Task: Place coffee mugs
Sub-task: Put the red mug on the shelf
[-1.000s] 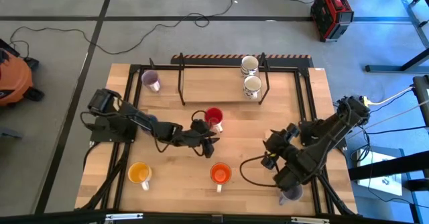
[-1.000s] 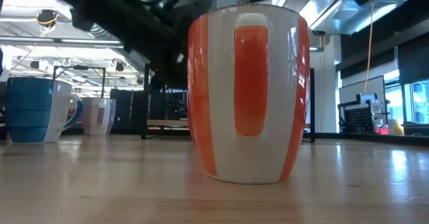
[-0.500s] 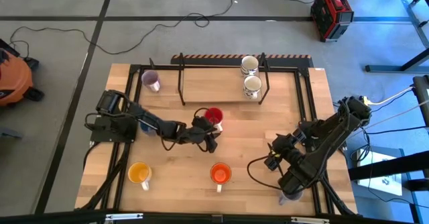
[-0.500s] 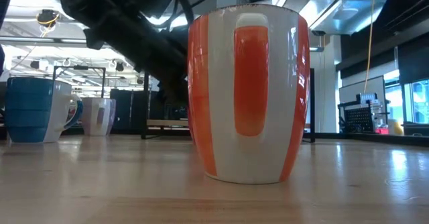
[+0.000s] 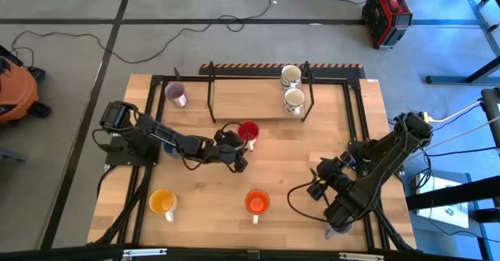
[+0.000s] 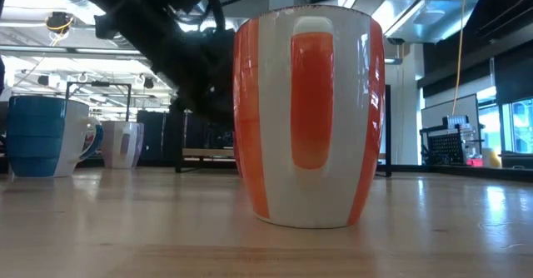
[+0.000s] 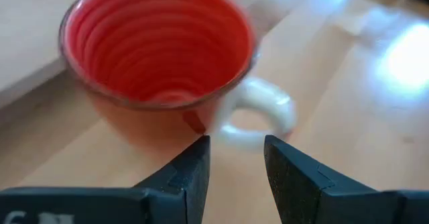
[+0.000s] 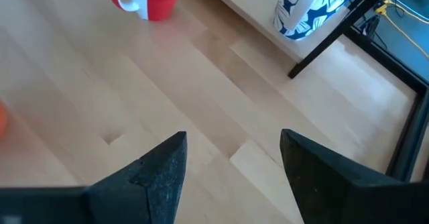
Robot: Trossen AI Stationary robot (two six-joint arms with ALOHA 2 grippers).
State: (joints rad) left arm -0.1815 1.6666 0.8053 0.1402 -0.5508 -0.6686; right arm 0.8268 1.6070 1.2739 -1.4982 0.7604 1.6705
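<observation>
The red mug [image 5: 248,130] [image 7: 154,63] stands upright on the table in front of the rack, white handle [image 7: 265,110] toward my left gripper [image 5: 237,158] [image 7: 234,143]. That gripper is open with a narrow gap, its fingertips just short of the handle. My right gripper [image 5: 316,187] [image 8: 231,163] is partly open over bare wood on the right. The orange mug [image 5: 256,202] [image 6: 308,116] and yellow-orange mug [image 5: 162,202] stand near the near edge. One lilac mug [image 5: 176,94] stands far left, another [image 5: 337,228] shows under the right arm. Two white mugs [image 5: 292,87] sit on the rack. The blue mug [image 6: 37,136] shows in the low view.
A black-framed rack with a wooden shelf [image 5: 250,97] stands along the far side. Black rails [image 5: 358,112] run along the table's edges. Bare wood [image 5: 289,151] lies between the two grippers. A red case and cables lie on the floor beyond the table.
My left gripper has moved a little toward the far edge, closer to the red mug's handle. My right arm has drawn back slightly toward the near edge. The mugs stand where they were.
</observation>
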